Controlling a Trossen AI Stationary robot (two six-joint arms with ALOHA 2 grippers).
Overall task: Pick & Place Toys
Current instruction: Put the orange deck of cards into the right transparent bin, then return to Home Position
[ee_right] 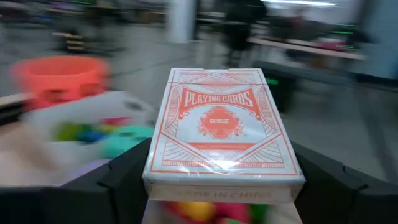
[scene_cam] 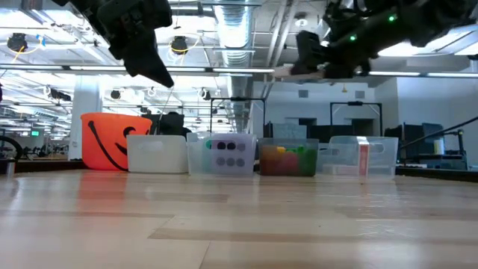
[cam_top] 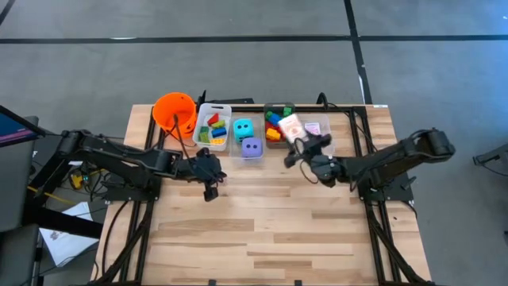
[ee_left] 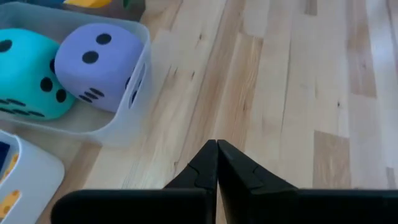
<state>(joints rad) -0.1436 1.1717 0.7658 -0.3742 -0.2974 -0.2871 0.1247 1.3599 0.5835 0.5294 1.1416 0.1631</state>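
Note:
A red-and-white pack of playing cards (ee_right: 221, 127) is up in the air over the right-hand clear bins, with my right gripper (cam_top: 304, 148) shut on it. In the low view the pack (scene_cam: 299, 72) shows edge-on, high above the bins. A purple die (ee_left: 99, 62) and a teal die (ee_left: 28, 74) rest in a clear bin (cam_top: 248, 140). Coloured bricks lie in two other bins (cam_top: 213, 127) (cam_top: 277, 123). My left gripper (ee_left: 216, 163) is shut and empty, above bare table just near of the dice bin. My right gripper pinches the card pack by its two long sides (ee_right: 153, 167), one finger (ee_right: 124, 177) on each side, at the pack's near end. The fingers come about level, from the table's near right. The pack lies flat, face up, lifted clear.
An orange bucket (cam_top: 175, 111) stands at the far left of the bin row. A further clear bin (cam_top: 319, 127) is at the row's right end. The near half of the wooden table (cam_top: 262, 230) is bare.

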